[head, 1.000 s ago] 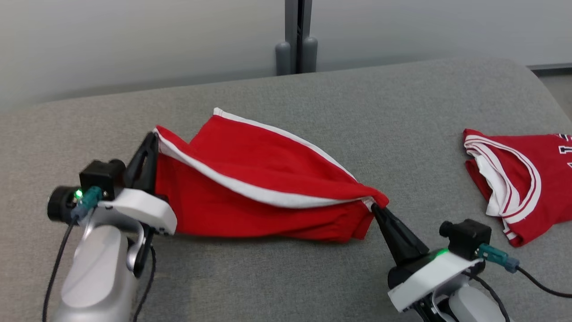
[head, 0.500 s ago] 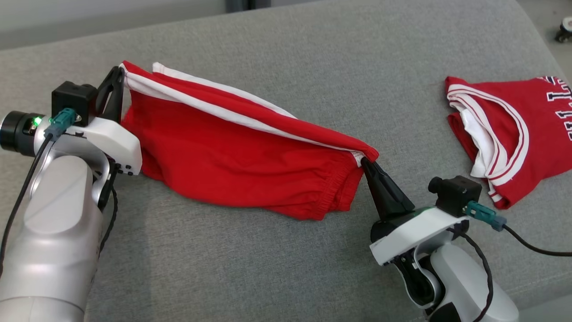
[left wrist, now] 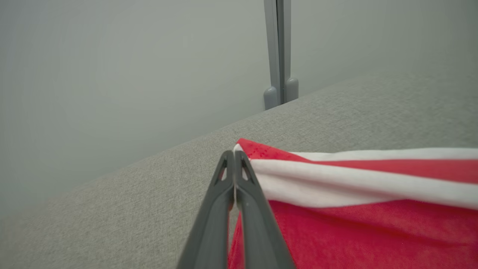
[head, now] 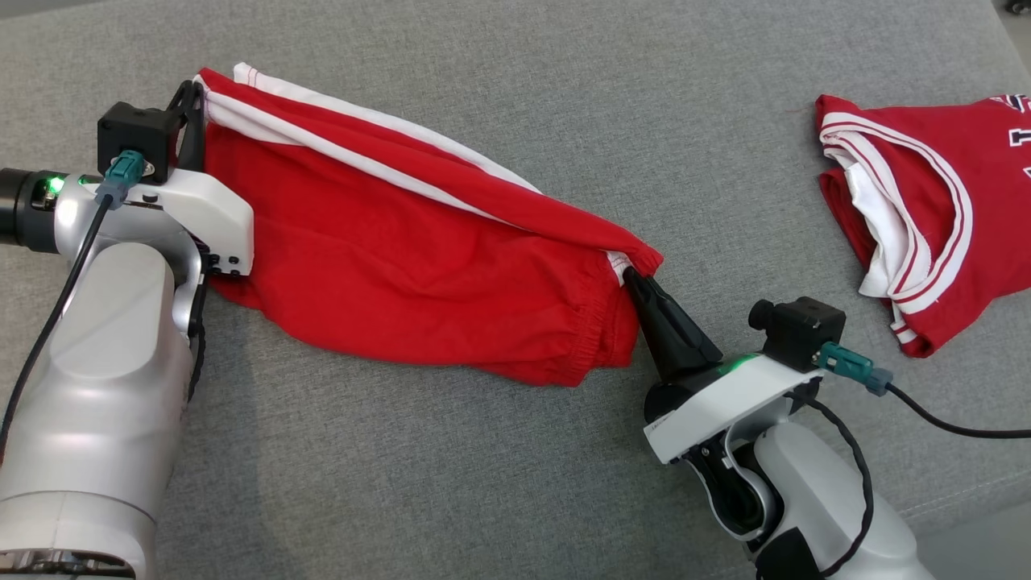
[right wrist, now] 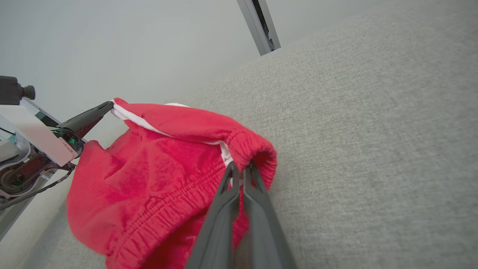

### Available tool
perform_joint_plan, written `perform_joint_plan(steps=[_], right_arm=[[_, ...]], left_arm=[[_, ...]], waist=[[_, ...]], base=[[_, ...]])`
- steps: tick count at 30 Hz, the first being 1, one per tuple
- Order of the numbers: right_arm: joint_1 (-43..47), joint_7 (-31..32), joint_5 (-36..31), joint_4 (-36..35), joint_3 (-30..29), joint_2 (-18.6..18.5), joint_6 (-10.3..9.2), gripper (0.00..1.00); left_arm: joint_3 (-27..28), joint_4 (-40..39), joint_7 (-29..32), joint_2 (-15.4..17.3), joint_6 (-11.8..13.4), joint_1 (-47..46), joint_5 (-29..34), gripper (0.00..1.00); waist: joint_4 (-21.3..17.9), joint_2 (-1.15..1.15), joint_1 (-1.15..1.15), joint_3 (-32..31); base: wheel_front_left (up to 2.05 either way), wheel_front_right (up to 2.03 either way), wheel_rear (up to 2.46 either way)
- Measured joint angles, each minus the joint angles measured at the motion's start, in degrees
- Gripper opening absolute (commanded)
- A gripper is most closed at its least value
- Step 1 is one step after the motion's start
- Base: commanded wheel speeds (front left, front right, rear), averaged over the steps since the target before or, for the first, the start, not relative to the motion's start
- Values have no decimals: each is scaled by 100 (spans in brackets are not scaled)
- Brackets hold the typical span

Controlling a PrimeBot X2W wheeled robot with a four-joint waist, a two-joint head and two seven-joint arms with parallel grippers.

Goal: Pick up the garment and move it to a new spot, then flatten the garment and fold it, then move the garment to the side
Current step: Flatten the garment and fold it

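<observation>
Head view shows the red shorts [head: 387, 266] with white stripes stretched out over the grey cushion [head: 564, 97], well apart from the red jersey [head: 926, 217] and to its left. The left gripper [head: 192, 97] has its two dark fingers pressed together on the striped corner of the shorts that is farthest from the jersey, and the left wrist view shows a thin white edge caught between them. The right gripper [head: 634, 278] pinches in the same way the gathered waistband end, which is the end of the shorts nearest to the jersey.
</observation>
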Motion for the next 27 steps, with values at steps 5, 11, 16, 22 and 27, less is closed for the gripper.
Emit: perform_joint_plan(steps=[5,11,16,22,27], right_arm=[[-85,0,105,-59,-22,15,0,57],[-90,1,123,-254,-275,22,0,100],[116,0,-181,-444,-746,24,0,100],[288,0,-337,-511,-960,27,0,100],[366,0,-396,-514,-1045,25,0,100]], left_arm=[[-14,246,1,16,105,-157,16,45],[53,49,1,-79,253,-176,-94,100],[56,178,0,-236,179,80,-227,100],[-148,976,56,-236,-14,95,-188,100],[-332,1346,210,-70,-40,-126,-38,100]], waist=[[-45,0,0,47],[-30,0,0,46],[44,0,0,-85],[49,0,0,-197],[-38,0,0,-174]], base=[[0,0,0],[0,0,0],[0,0,0],[0,0,0],[0,0,0]])
